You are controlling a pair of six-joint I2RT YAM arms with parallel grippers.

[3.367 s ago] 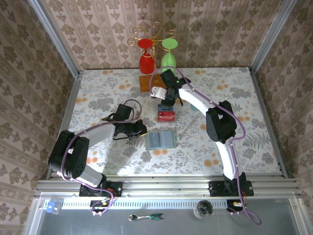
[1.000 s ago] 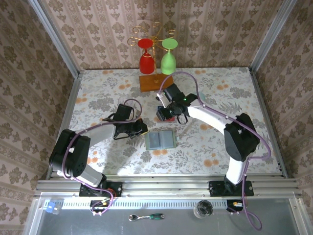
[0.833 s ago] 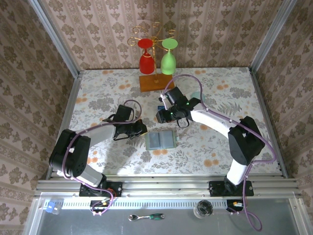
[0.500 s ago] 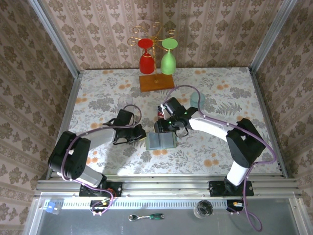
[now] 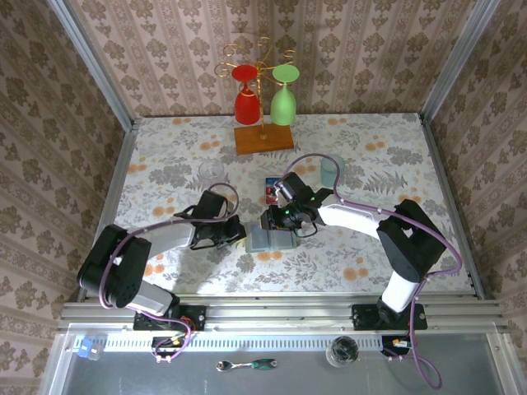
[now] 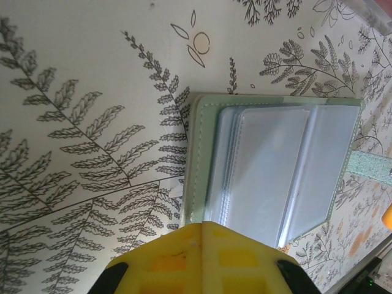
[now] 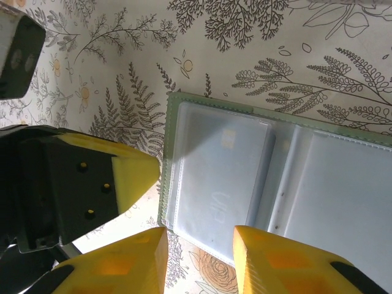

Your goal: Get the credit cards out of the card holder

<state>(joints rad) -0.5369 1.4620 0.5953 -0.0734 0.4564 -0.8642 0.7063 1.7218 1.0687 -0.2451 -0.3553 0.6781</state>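
Table (image 5: 395, 156) with floral cloth, walled on three sides. My two arms both reach in to the middle of it.

Back centre: wooden base (image 5: 263, 138) with a wire rack, and a red glass (image 5: 247, 103) and a green glass (image 5: 283, 100) hanging upside down from it.

Card holder (image 5: 272, 239) lies open and flat at table centre, sage-green rim, grey-blue clear sleeves facing up. Left wrist view: card holder (image 6: 269, 165) opened like a book, green strap (image 6: 373, 165) sticking out on one side. Right wrist view: card holder (image 7: 245, 177) with a pale rounded card outline showing through one sleeve, colour unclear.

Teal cup (image 5: 328, 171) upright, behind and right of the holder, well apart from it. Clear glass (image 5: 209, 171) behind and left, also apart.

Credit cards (image 5: 271, 189): small red-and-blue stack on the cloth just behind the holder, not touching it, near my right wrist.

My left gripper (image 5: 239, 234) is at the holder's left edge, jaws together, nothing between them; the yellow tip (image 6: 202, 245) sits right at the holder's rim, contact not clear. It shows the same in the right wrist view (image 7: 92, 177).

My right gripper (image 5: 276, 220) is low over the holder's back edge, jaws apart, yellow fingers (image 7: 122, 263) straddling one sleeve's edge, not clamped on anything.
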